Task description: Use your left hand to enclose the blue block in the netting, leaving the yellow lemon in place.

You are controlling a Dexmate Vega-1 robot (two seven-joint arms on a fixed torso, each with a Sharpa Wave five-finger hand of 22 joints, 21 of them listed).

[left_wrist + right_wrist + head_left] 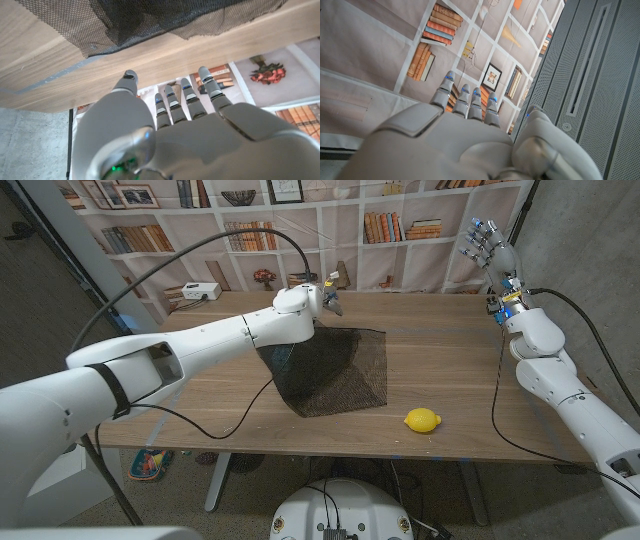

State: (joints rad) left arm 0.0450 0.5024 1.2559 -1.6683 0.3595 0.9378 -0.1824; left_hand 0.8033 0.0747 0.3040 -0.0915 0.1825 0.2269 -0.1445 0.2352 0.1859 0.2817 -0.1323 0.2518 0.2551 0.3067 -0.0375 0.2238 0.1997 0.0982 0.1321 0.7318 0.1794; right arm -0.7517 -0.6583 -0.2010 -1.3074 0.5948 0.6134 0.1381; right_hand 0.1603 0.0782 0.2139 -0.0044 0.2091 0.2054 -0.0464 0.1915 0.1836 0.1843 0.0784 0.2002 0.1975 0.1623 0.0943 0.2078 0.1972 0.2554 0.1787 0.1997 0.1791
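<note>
The black netting (pixel 335 370) lies spread on the wooden table (pixel 450 360), bunched darker along its left side; what is under it is hidden. My left hand (pixel 327 297) hovers at the netting's far edge, fingers straight and apart, holding nothing. In the left wrist view the left hand (pixel 175 135) reaches past the netting (pixel 150 20) toward the table (pixel 210 45) edge. The yellow lemon (pixel 422 420) sits bare on the table, in front of and to the right of the netting. My right hand (pixel 488 245) is raised in the air at the far right, fingers spread; the right hand (pixel 465 135) holds nothing.
A white box (pixel 200 291) stands at the table's back left. A black cable (pixel 240 415) trails over the table's left front, another cable (pixel 497 395) hangs by the right arm. A bookshelf backdrop (pixel 390 225) stands behind the table.
</note>
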